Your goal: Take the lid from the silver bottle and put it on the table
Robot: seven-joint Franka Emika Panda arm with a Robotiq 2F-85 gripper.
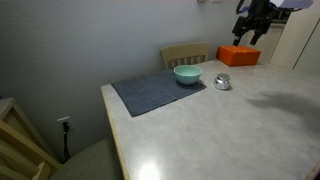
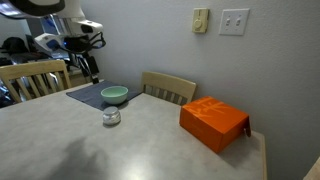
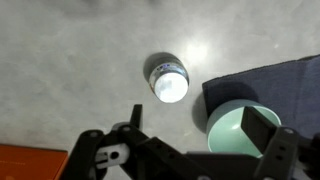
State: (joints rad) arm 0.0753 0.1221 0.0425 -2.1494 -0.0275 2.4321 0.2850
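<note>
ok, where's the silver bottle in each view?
Exterior view: silver bottle right of centre, just right of the teal bowl.
Exterior view: silver bottle left of centre, nearer the camera than the teal bowl.
Wrist view: silver bottle near centre, up and left of the teal bowl.
Shared landmark: the teal bowl.

1. One silver bottle [image 1: 222, 83] is sitting on one table [image 1: 200, 135].
2. One teal bowl [image 1: 187, 75] and one orange box [image 1: 238, 56] are sitting there.
3. One grey mat [image 1: 150, 95] is lying there.
4. Two wooden chairs [image 2: 168, 88] are standing nearby.
</note>
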